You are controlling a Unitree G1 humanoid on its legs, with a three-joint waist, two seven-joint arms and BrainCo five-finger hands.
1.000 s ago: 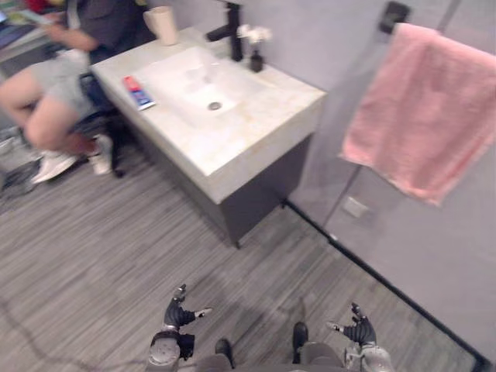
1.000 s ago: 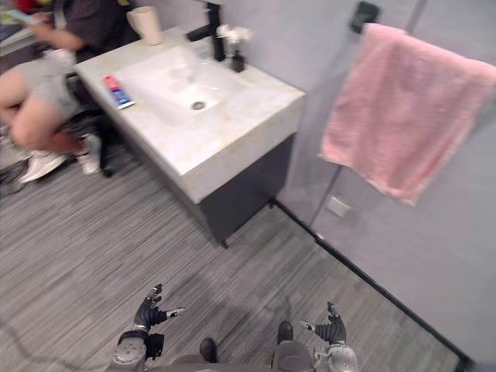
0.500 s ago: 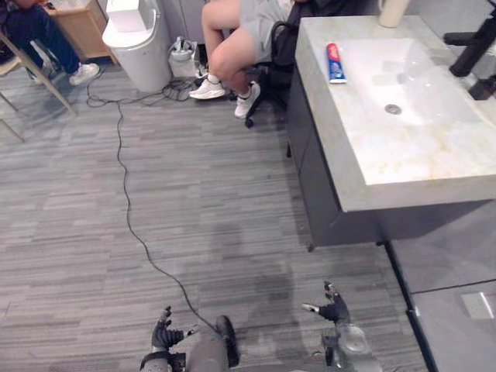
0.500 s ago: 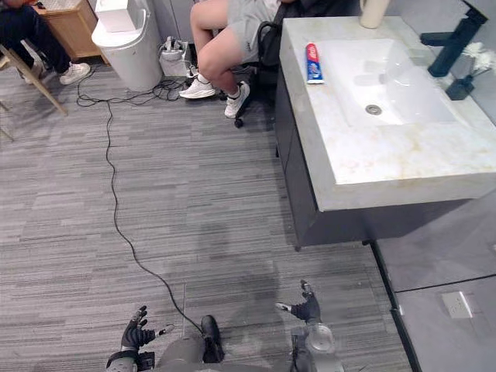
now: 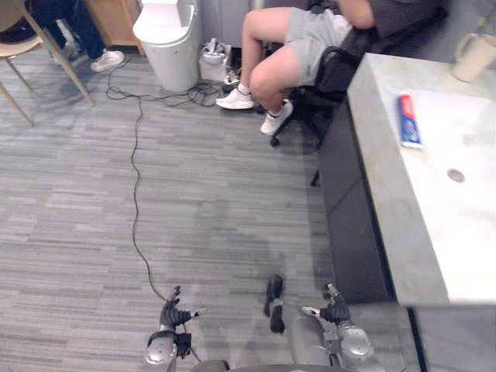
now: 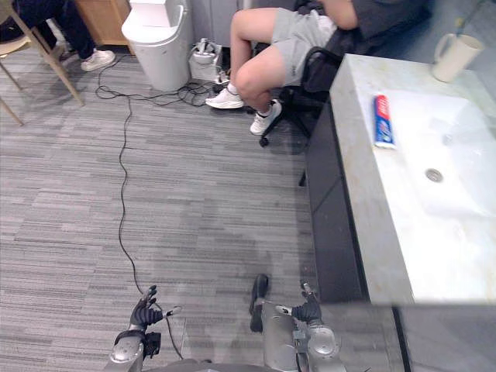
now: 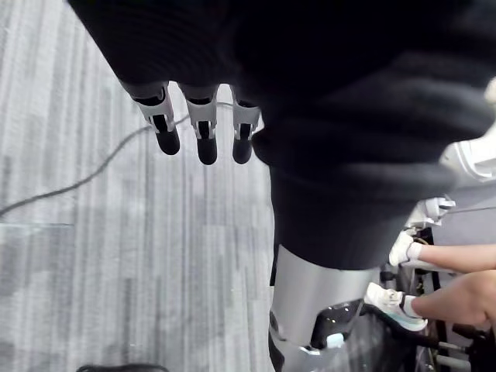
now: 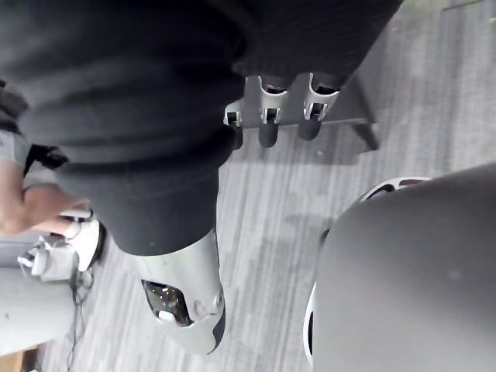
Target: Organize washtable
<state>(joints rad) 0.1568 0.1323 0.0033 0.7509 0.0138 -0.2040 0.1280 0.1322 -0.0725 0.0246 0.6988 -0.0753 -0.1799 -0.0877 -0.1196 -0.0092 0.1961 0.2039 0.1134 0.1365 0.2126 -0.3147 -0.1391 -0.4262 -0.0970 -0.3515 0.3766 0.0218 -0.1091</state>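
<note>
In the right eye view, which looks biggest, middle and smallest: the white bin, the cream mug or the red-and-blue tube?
Largest: the white plastic bin.
Then the cream mug, and the red-and-blue tube smallest.

Toothpaste tube [image 6: 382,121] bears print — too small; unreadable.

Grey plank floor [image 5: 77,217], white bin [image 5: 165,43] (lidded) beside a wooden cabinet [image 5: 116,19], chair [image 5: 19,48] nearby.

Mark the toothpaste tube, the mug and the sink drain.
toothpaste tube [image 6: 382,122]: right eye view, middle of its body.
mug [image 6: 454,56]: right eye view, side wall.
sink drain [image 6: 434,175]: right eye view, its centre.
</note>
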